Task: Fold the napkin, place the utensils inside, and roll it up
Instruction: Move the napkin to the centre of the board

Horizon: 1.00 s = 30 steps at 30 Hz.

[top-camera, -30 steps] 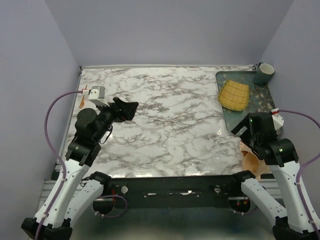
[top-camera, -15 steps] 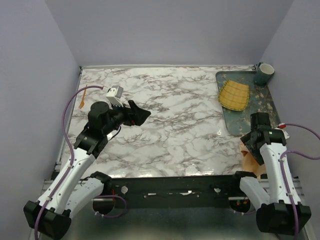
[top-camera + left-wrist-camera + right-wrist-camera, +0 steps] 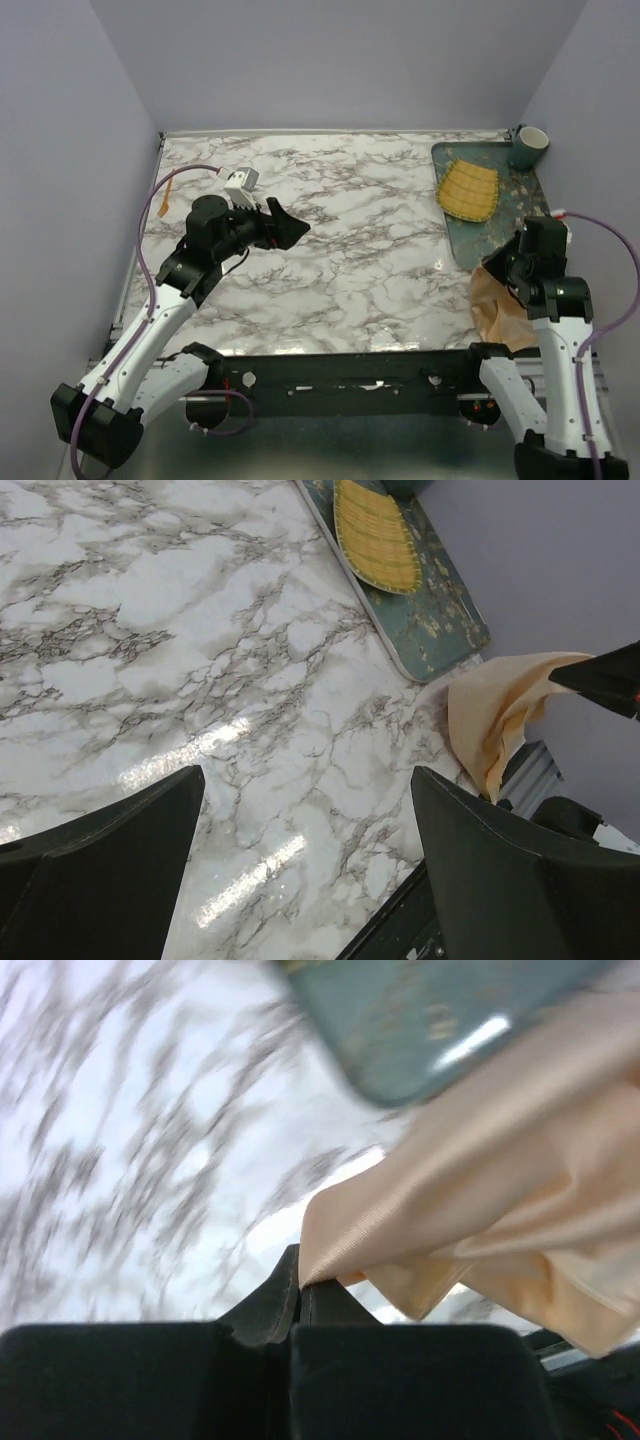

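The right end effector [image 3: 298, 1282] is pressing its jaws together on a fold of the peach-orange napkin [image 3: 480, 1180], pinching the cloth at one edge. From the wrist view the fabric is bunching up and spilling away from the pinch toward 3 o'clock, shiny and creased. Seen from above, the napkin is sitting at about 4 o'clock on the marble worktop [image 3: 350, 260], at its near right corner. One part is lying on the marble and the rest is hanging from the right end effector. The cloth is crumpled, not spread flat.

Just past the napkin, toward 12 o'clock, a teal speckled tray [image 3: 522, 200] is lying along the worktop's right side. Its near corner is close to the held fold; I cannot tell whether the two are touching. A yellow checked cloth [image 3: 468, 190] is lying on the far half of the tray, and a green cup [image 3: 528, 147] is standing at the tray's far right corner, around 1 o'clock.

The left end effector [image 3: 285, 228] is hovering well apart from all of this, over the left half of the worktop at about 10 o'clock. Its jaws are standing spread wide and are gripping nothing. In its wrist view the two dark fingers [image 3: 110, 870] are framing bare marble, and the opening is pointing toward 3 o'clock, at the napkin and tray. The left arm [image 3: 160, 310] is reaching up from its base at 7 o'clock.
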Each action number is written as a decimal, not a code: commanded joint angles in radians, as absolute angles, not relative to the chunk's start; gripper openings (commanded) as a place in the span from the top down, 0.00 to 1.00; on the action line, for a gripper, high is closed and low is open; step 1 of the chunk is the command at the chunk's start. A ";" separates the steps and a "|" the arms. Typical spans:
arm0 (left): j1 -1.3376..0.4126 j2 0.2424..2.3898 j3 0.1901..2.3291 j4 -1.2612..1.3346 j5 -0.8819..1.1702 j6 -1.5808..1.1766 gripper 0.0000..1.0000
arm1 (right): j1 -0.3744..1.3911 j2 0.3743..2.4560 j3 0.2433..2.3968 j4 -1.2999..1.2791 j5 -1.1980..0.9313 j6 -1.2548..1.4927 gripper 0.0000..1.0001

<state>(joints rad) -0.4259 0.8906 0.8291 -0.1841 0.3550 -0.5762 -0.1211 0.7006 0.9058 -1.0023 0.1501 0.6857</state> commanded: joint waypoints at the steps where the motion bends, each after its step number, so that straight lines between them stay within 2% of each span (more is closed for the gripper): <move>1: -0.430 0.917 0.870 -0.156 0.380 -0.600 0.07 | 0.251 0.869 1.132 -0.833 -0.074 0.557 0.99; 2: -0.430 0.928 0.870 -0.153 0.362 -0.607 0.07 | 0.402 0.899 1.197 -0.821 -0.057 0.551 0.99; 5: -0.430 0.945 0.885 -0.161 0.353 -0.627 0.09 | 0.611 0.998 1.247 -0.773 -0.046 0.563 0.99; 10: -0.430 0.936 0.888 -0.221 0.285 -0.641 0.11 | 0.824 1.150 1.269 -0.583 -0.118 0.529 0.99; 15: -0.428 0.878 0.891 -0.262 0.268 -0.623 0.16 | 0.827 1.229 1.356 -0.508 -0.209 0.441 0.99; 19: -0.423 0.842 0.896 -0.294 0.236 -0.601 0.17 | 0.812 1.345 1.483 -0.604 -0.241 0.416 0.99; 23: -0.423 0.913 0.927 -0.402 0.230 -0.598 0.21 | 0.782 1.333 1.254 -0.624 -0.290 0.446 0.99; 26: -0.423 1.005 0.925 -0.468 0.235 -0.617 0.25 | 0.686 1.270 1.117 -0.583 -0.336 0.476 0.99; 28: -0.423 1.078 0.910 -0.483 0.308 -0.609 0.28 | 0.588 1.234 1.034 -0.526 -0.351 0.480 0.98; 29: -0.439 1.101 0.904 -0.482 0.327 -0.601 0.28 | 0.560 1.241 1.026 -0.514 -0.368 0.480 0.91; 30: -0.455 1.139 0.899 -0.482 0.334 -0.592 0.27 | 0.510 1.261 1.032 -0.506 -0.397 0.460 0.87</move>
<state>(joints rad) -0.4259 1.0233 0.9237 -0.3786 0.2638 -0.6140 0.6483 1.2861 1.0687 -0.5598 -0.3004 0.4709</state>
